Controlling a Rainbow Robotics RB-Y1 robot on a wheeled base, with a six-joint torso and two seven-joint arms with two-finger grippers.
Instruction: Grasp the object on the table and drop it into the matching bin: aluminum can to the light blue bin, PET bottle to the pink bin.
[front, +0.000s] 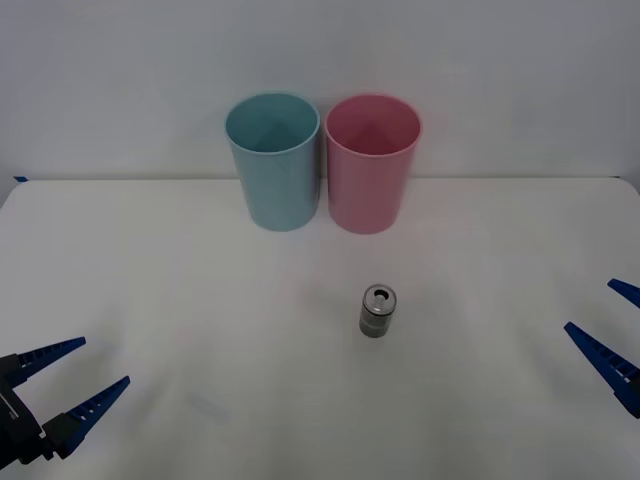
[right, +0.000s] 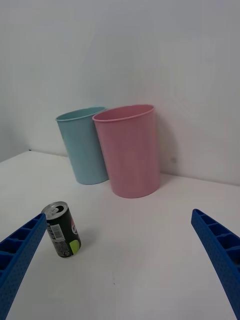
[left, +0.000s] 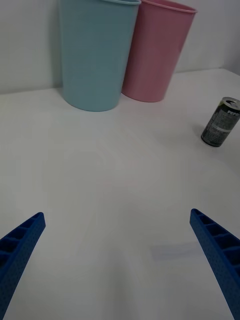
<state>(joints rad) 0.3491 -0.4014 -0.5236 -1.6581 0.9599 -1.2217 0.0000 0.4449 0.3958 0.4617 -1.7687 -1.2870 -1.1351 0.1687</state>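
My can (front: 378, 311) upright at table (front: 150, 260) centre, bins at 12 o'clock; left gripper (front: 78, 377) and right gripper (front: 608, 320) both spread wide, empty.

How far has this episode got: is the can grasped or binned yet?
Nothing is done yet. The aluminum can stands upright on the table, in front of the pink bin. Left gripper and right gripper sit open at the table's near corners, holding nothing. Left: grasp it and drop it into the light blue bin.
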